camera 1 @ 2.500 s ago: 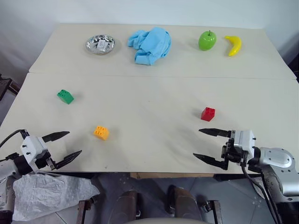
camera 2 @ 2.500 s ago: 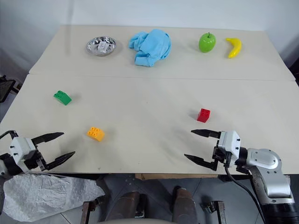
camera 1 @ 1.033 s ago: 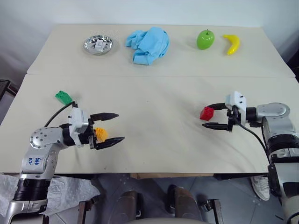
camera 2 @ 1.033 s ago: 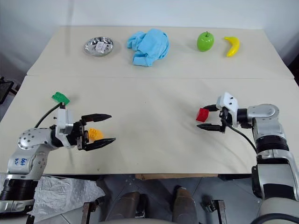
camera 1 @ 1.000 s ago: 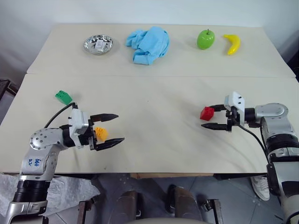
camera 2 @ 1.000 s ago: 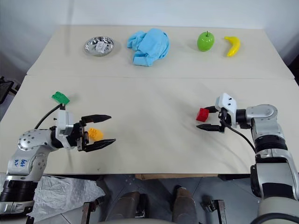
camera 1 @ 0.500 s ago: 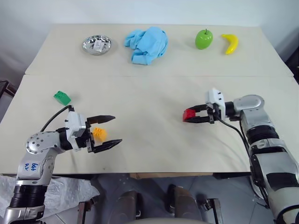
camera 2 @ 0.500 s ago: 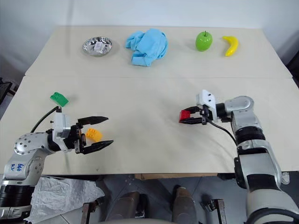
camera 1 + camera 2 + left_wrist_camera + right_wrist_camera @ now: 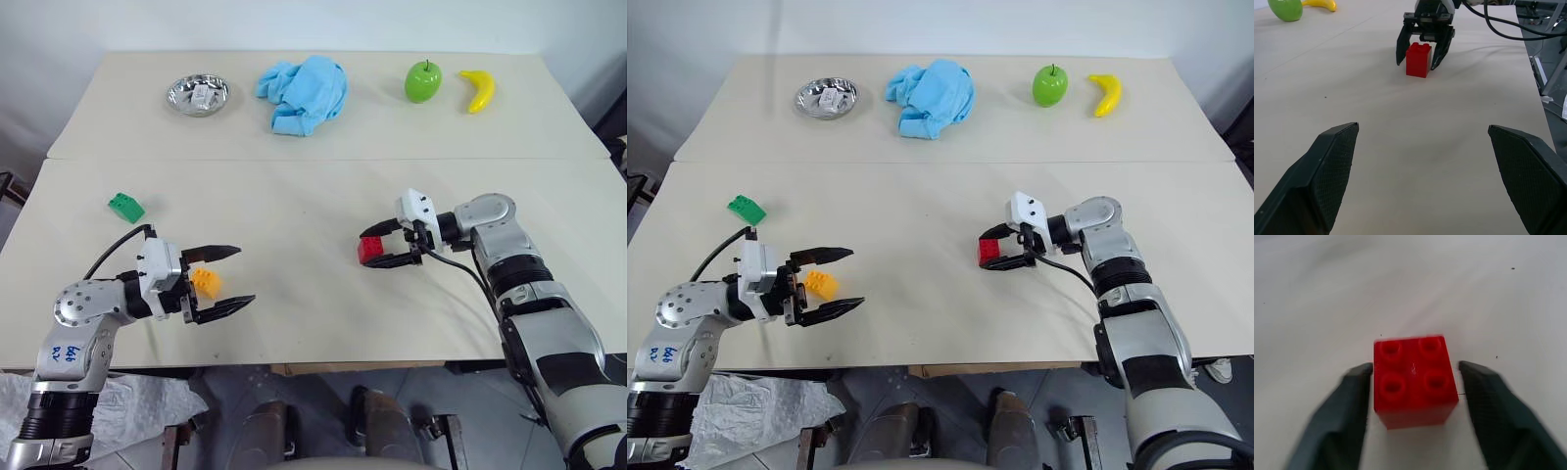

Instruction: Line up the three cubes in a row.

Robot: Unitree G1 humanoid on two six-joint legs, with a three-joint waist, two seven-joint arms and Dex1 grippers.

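Since a second ago my right gripper [image 9: 380, 248] has slid the red cube [image 9: 371, 251] toward the orange cube [image 9: 205, 281] — now it stands open around it, unclamped. My left gripper [image 9: 232, 275] hovers above orange, wide open, nothing held; green cube [image 9: 126, 207] lies beyond.

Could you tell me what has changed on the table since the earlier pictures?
The right gripper reached the red cube and brought it left toward the table's middle; its fingers now flank it with small gaps. The left gripper came forward over the orange cube, open. The green cube stayed put.
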